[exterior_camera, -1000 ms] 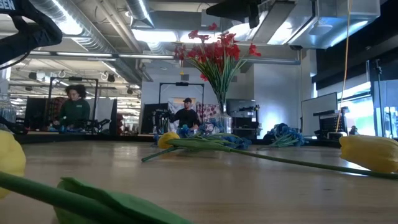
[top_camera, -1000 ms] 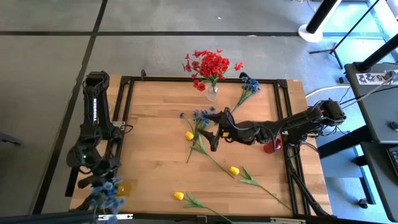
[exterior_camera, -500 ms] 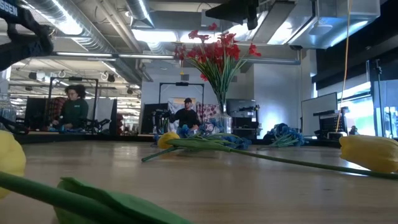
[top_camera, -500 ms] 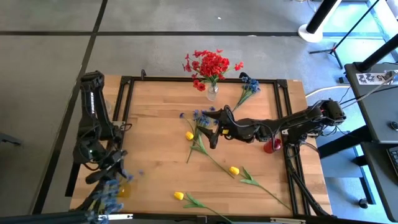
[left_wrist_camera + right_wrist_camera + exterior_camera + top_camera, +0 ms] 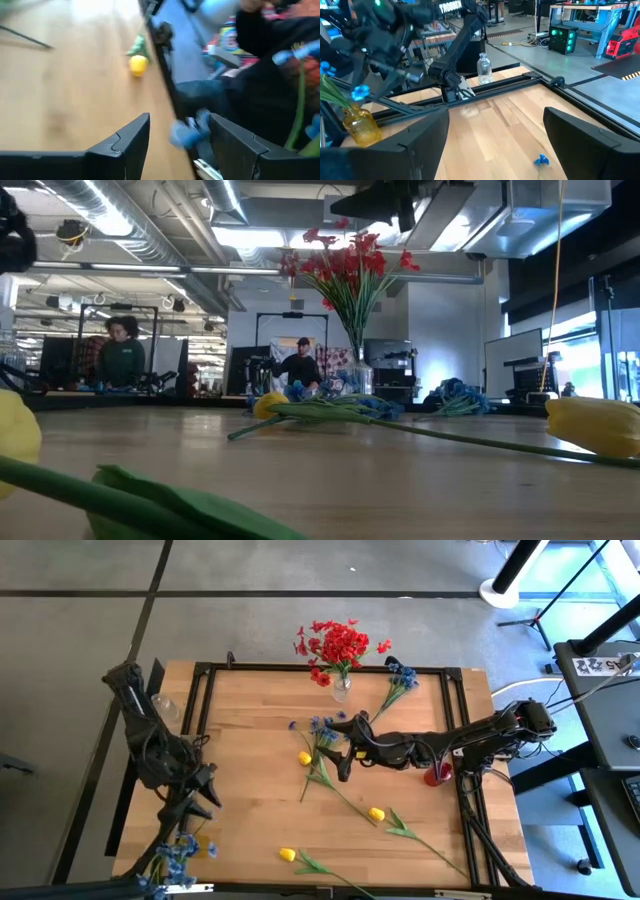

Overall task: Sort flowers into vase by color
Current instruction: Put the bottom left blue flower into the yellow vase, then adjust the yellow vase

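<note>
1. At the near left corner of the tabletop (image 5: 250,730), the left gripper (image 5: 186,827) hangs just above a small amber vase (image 5: 361,126) that already carries a bunch of blue flowers (image 5: 170,862). Whether its jaws still pinch a stem cannot be told; they stand partly apart in the left wrist view, with a blue bloom blurred between them.
2. The left arm is folded, elbow raised over the left rail, wrist pointing down and toward the near edge.
3. The right gripper (image 5: 342,762) hangs high over mid-table, arm stretched out nearly flat from the right side. Its jaws are spread wide and hold nothing.
4. Below the right gripper lie a second blue bunch (image 5: 322,726) and a yellow bud (image 5: 304,758), their stems crossing. A third blue bunch (image 5: 400,678) lies near the far rail.
5. Red flowers (image 5: 338,644) stand in a clear vase (image 5: 341,691) at the far edge. Two more yellow buds (image 5: 376,813) lie nearer the front.
6. Judgement: the step in hand is the pickup of the blue bunch at mid-table. The jaws should close on its stem alone, clear of the yellow bud's stem.
7. Risk: a grab at the crossing would likely lift both colours together.
8. An empty clear bottle (image 5: 484,69) stands by the left rail.
</note>
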`<action>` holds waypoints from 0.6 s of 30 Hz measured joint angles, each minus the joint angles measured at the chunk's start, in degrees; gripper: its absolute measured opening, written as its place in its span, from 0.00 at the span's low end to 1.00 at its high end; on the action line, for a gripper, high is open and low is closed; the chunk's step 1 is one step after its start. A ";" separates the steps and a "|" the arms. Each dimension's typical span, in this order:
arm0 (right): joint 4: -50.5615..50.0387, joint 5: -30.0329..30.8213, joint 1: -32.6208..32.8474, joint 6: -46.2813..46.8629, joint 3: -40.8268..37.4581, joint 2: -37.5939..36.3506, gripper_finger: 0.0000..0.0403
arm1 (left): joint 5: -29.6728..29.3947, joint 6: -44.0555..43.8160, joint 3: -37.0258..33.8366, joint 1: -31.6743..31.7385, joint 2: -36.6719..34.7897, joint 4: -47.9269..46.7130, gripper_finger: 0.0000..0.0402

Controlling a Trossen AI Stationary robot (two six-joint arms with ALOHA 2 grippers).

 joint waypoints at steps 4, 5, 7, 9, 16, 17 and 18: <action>-1.65 -0.02 0.02 -0.02 0.00 0.00 0.80 | -1.36 2.40 4.31 5.08 0.06 -7.53 0.48; -1.95 -0.06 0.02 0.00 0.00 0.00 0.80 | -2.42 3.55 5.04 6.55 0.00 -7.41 0.48; -2.45 -0.57 0.02 -0.01 0.00 0.00 0.80 | -3.42 5.88 5.86 9.42 0.00 -6.50 0.48; -2.94 -0.59 0.02 -0.02 0.00 0.00 0.80 | -3.52 7.79 5.95 12.53 0.06 -5.14 0.48; -9.36 -2.10 0.07 0.70 0.02 1.70 0.80 | -0.80 10.72 5.95 23.78 5.36 -2.58 0.48; -9.33 -2.39 0.09 0.81 0.00 2.56 0.80 | 1.41 11.29 5.98 24.96 7.06 -1.20 0.48; -9.31 -3.00 0.09 0.85 0.00 3.49 0.80 | 3.76 11.97 6.44 26.06 8.87 -0.70 0.48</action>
